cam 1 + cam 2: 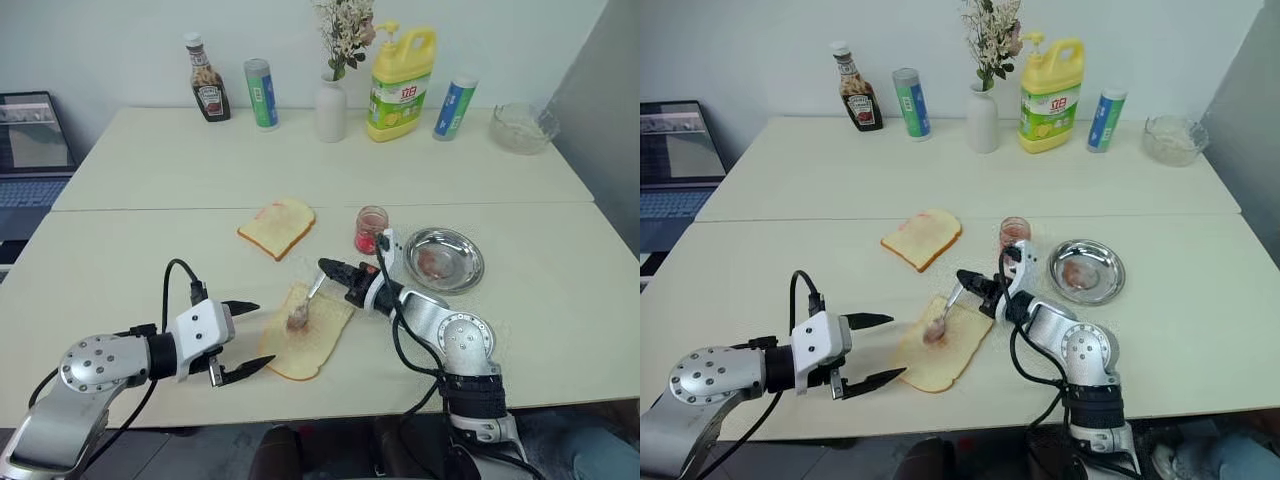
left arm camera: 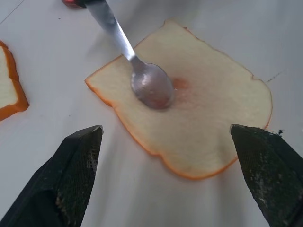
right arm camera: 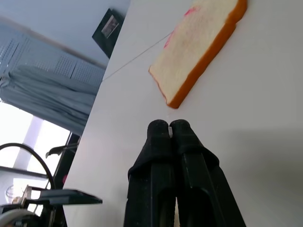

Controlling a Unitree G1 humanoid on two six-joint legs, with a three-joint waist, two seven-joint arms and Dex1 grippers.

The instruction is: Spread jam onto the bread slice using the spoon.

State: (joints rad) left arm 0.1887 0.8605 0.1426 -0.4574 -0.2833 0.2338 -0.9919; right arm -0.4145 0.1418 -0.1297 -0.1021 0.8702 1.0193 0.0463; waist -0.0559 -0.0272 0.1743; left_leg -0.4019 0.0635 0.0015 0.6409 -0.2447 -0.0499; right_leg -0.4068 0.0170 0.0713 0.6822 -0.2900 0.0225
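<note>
The bread slice [image 1: 312, 350] lies flat near the table's front edge, with a pinkish smear in its middle. The spoon [image 1: 303, 308] slants down onto it, its bowl [image 2: 151, 87] resting on the smear. My right gripper [image 1: 335, 270] is shut on the spoon's handle, just behind the slice; in the right wrist view its fingertips [image 3: 169, 125] are pressed together. My left gripper [image 1: 258, 335] stands open at the slice's left edge, holding nothing, one finger [image 2: 78, 165] on each side of the slice's near edge. The jam jar [image 1: 371, 230] stands upright just behind my right gripper.
A smaller bread slice [image 1: 277, 226] lies left of the jar. A round steel dish [image 1: 443, 260] sits right of it. At the back stand a sauce bottle [image 1: 209, 92], two tubes, a vase [image 1: 331, 108], a yellow bottle [image 1: 402, 82] and a glass bowl [image 1: 524, 127].
</note>
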